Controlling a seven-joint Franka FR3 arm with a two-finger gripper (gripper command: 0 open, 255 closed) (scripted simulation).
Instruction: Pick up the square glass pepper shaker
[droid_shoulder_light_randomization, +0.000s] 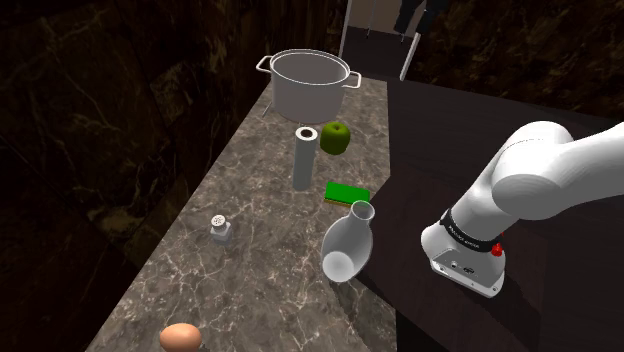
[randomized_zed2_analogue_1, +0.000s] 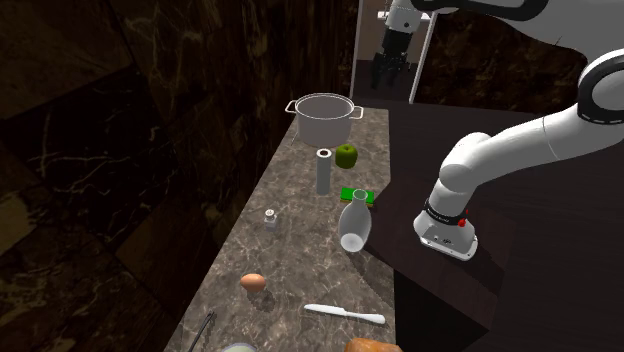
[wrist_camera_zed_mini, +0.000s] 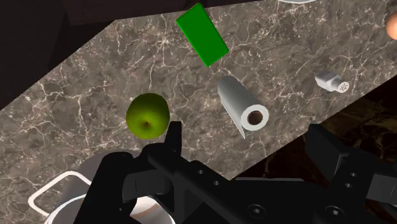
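Observation:
The pepper shaker (droid_shoulder_light_randomization: 220, 226) is a small square, pale body with a perforated cap. It stands upright on the marble counter (droid_shoulder_light_randomization: 270, 270) near the edge at the shoulder view's left, and it is also visible in the second exterior view (randomized_zed2_analogue_1: 270, 217). In the wrist view the shaker (wrist_camera_zed_mini: 333, 82) lies far beyond the fingers, past the paper towel roll (wrist_camera_zed_mini: 242, 107). My gripper (randomized_zed2_analogue_1: 388, 80) hangs high above the far end of the counter, behind the pot (randomized_zed2_analogue_1: 322, 118). The gripper (wrist_camera_zed_mini: 248, 143) is open, its fingers wide apart with nothing between them.
Along the counter stand a steel pot (droid_shoulder_light_randomization: 310, 82), an upright paper towel roll (droid_shoulder_light_randomization: 305, 156), a green apple (droid_shoulder_light_randomization: 335, 137), a green sponge (droid_shoulder_light_randomization: 347, 193) and a pale vase (droid_shoulder_light_randomization: 349, 243). An egg (droid_shoulder_light_randomization: 180, 338) and a knife (randomized_zed2_analogue_1: 345, 314) lie nearer the front.

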